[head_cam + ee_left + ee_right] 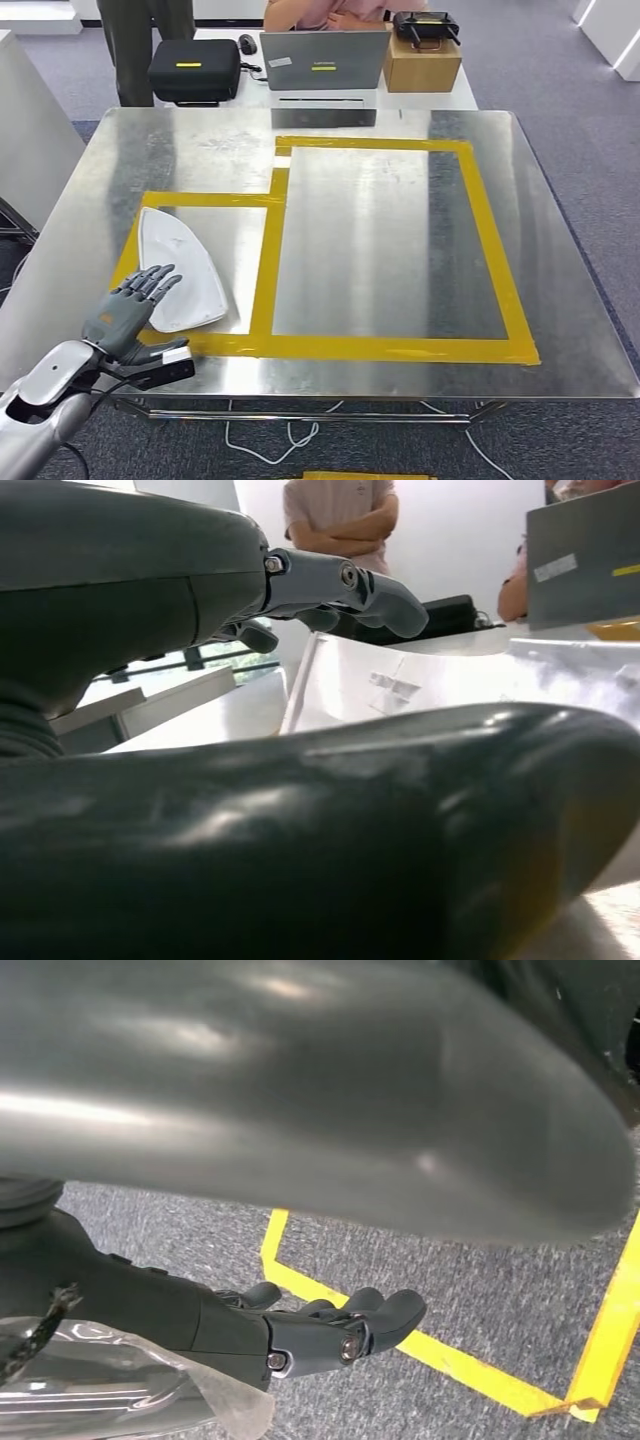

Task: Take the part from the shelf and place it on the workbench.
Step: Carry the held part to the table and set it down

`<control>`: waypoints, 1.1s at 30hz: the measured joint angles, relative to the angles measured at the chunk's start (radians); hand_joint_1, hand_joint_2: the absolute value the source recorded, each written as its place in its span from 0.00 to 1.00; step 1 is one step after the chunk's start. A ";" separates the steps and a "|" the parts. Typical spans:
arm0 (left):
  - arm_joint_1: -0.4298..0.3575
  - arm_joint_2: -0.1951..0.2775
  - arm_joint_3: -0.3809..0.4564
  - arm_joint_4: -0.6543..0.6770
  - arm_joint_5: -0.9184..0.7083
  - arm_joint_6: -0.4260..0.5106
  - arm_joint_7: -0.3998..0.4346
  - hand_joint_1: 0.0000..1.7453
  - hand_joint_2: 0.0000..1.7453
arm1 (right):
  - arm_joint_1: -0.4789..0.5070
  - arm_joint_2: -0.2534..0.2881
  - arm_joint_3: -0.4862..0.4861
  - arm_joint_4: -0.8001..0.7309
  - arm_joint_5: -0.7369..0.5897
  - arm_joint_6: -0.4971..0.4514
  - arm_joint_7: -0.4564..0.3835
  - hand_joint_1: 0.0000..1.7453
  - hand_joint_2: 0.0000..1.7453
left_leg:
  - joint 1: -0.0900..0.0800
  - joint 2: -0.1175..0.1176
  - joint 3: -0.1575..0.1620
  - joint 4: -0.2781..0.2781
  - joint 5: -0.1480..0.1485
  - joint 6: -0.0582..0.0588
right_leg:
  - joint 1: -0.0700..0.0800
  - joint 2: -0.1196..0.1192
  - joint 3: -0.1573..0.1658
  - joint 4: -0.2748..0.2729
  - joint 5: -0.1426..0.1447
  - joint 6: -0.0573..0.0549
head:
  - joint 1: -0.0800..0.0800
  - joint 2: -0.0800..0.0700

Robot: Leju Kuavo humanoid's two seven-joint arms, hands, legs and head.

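The left hand is seen at seven o'clock, fingers spread and nothing held, just over the white triangular plastic part, which is laid flat on the steel workbench inside yellow tape. The right hand is hung above grey carpet, fingers extended, empty.

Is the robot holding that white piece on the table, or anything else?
Nothing is held. The left hand hovers open beside the white part lying on the workbench; the right hand is empty.

The robot's silver left arm carries a black cable and ends in a dark grey left hand; the right hand shows round screws.
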 joint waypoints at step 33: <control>0.015 -0.008 0.025 0.000 -0.017 -0.034 0.044 0.00 0.00 | -0.009 -0.054 0.136 -0.022 -0.109 -0.049 0.032 0.00 0.00 | 0.009 -0.003 0.056 -0.051 -0.007 0.016 | 0.016 0.021 -0.144 0.174 -0.080 -0.011 | 0.007 0.000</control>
